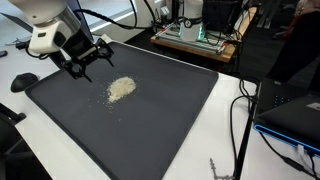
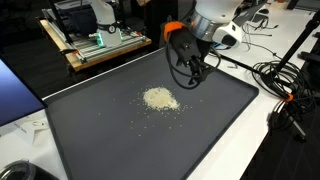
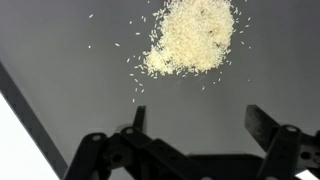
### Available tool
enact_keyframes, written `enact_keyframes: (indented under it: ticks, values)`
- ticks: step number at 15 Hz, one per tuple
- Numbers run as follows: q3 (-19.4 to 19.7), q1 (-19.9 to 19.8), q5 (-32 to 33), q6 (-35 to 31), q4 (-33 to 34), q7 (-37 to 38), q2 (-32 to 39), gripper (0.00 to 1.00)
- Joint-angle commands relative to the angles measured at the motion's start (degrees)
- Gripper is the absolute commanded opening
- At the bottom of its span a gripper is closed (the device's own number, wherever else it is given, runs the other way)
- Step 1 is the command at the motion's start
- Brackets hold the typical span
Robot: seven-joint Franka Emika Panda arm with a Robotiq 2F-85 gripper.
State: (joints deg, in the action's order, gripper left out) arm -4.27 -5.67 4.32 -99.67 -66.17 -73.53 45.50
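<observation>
Pile of grains (image 1: 121,88) (image 2: 160,98) (image 3: 192,38): it lies on a dark mat (image 1: 150,130) (image 2: 150,140) (image 3: 60,60), towards the mat's far half in both exterior views, and the mat covers most of the white worktop (image 1: 228,112) (image 2: 285,150). Loose grains (image 3: 135,75) are scattered around the pile's edge, thickest on its left in the wrist view. The end effector hangs above the mat, near the pile but not touching it. Its jaws are spread wide and hold nothing. In the wrist view, the stretch of mat between the fingers and the pile carries only those stray grains. Beyond the mat stands a wooden board with electronics (image 1: 195,40) (image 2: 100,45). Black cables (image 1: 240,110) (image 2: 270,72) trail over the worktop along one side of the mat, well apart from the pile. A round dark object (image 1: 23,82) sits just off a mat corner.
</observation>
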Motion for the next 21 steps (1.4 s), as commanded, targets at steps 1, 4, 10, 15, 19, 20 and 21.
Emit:
enact_keyframes:
  ticks: [1,4,10,15,19,20,21]
  values:
    - [0.88,3.16,4.80,-6.72,-7.17,-0.68,-4.14,1.00]
    - [1.74,6.38,11.20,-10.79,-12.68,-0.67,-6.43,1.00]
    - [1.49,10.31,20.31,-10.69,-23.85,0.61,-12.21,1.00]
    - [1.25,13.02,24.53,-11.02,-32.77,3.80,-16.53,1.00]
    - [0.43,14.89,30.92,-12.89,-40.35,5.52,-20.40,1.00]
    - [-0.05,14.98,32.70,-13.56,-42.48,4.63,-21.66,1.00]
    - [-0.68,14.86,34.16,-14.34,-44.95,3.66,-23.21,1.00]
